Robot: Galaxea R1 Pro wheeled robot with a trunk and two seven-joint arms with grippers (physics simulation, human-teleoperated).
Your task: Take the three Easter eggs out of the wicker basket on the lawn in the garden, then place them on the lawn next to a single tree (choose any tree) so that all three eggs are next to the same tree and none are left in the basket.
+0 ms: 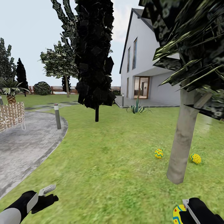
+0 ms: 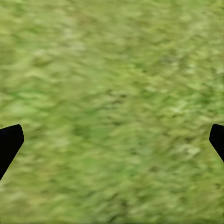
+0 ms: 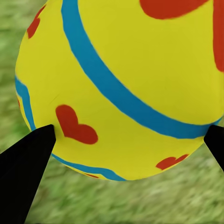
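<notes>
**A:** Here's the right gripper [image 1: 183, 209] low at the near right, and it has an Easter egg [image 1: 178, 214] clamped between its fingers. Up close from the wrist, that held egg [image 3: 126, 84] is bright yellow with blue bands sweeping across it and red hearts dotted about, a dark fingertip [image 3: 28, 158] pressed against each side.

**B:** And the other two?

**A:** Down on the lawn [image 1: 109, 161], either side of the pale grey-beige tree [image 1: 183, 133]. One egg [image 1: 158, 153] lies just off the trunk on the side toward the patio, yellow with blue zigzags. The other egg [image 1: 195, 158] lies on the far side of the trunk, yellow with small red dots, just clear of the trunk's edge. Both sit near the base, neither touching it.

**B:** The left gripper?

**A:** The left gripper [image 1: 49, 193] hangs at the near left over the grass with nothing in it. In its wrist camera the two dark fingertips [image 2: 9, 142] stand at opposite edges, spread wide over blurred green lawn [image 2: 112, 93].

**B:** Surroundings?

**A:** A near-black tree [image 1: 95, 56] stands mid-lawn, the grey paved patio [image 1: 25, 146] curves off left with a bollard [image 1: 57, 116], and the white house [image 1: 149, 71] is behind.
</notes>
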